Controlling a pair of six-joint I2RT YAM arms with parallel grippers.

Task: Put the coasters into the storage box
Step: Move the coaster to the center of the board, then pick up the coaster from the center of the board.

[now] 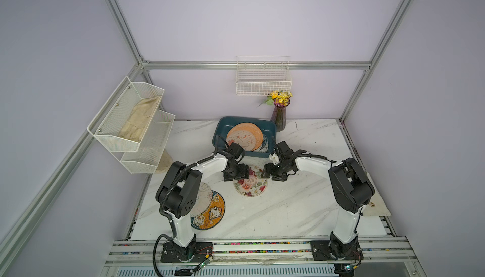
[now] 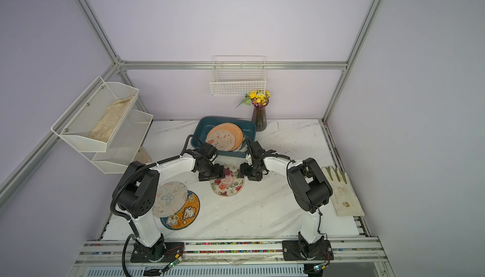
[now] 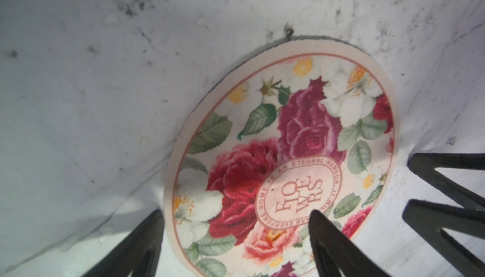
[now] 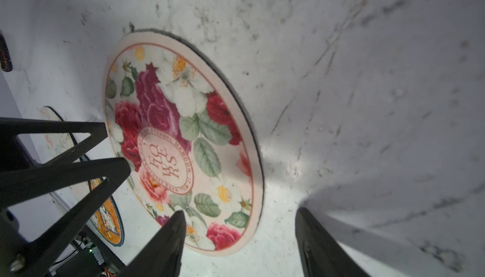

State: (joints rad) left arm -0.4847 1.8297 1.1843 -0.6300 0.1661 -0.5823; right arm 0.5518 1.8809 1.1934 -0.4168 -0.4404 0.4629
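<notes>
The floral coaster (image 1: 250, 185) lies flat on the marble-patterned table (image 1: 288, 210), just in front of the storage box (image 1: 223, 124) and apart from it. Both arms reach over it from opposite sides.

The left gripper (image 1: 236, 174) is low at the left edge of the mat. In the left wrist view its jaws stand apart. 1 finger (image 3: 141, 233) is on the bare table beside the rim and the other is over the round "FLOWERS" label in the middle, so the rim passes between them.

The right gripper (image 1: 273, 174) is at the opposite edge, also with jaws apart. 1 finger (image 4: 168, 236) is over the printed flowers near the rim and the other is above the table outside it. Neither gripper clamps anything (whether the tips press on the mat, the views do not settle).

The storage box is a dark teal tray near the back of the table. Inside it several coasters lie piled, and the top coaster (image 1: 244, 136) is pale pink with a cartoon animal and lies over an orange one.

2 more coasters lie on the table near the left arm: a cream butterfly coaster (image 2: 170, 199) that overlaps an orange coaster (image 2: 185, 214) with cartoon animals. A purple vase (image 1: 280, 117) with yellow flowers stands just beside the right back corner of the box.
</notes>
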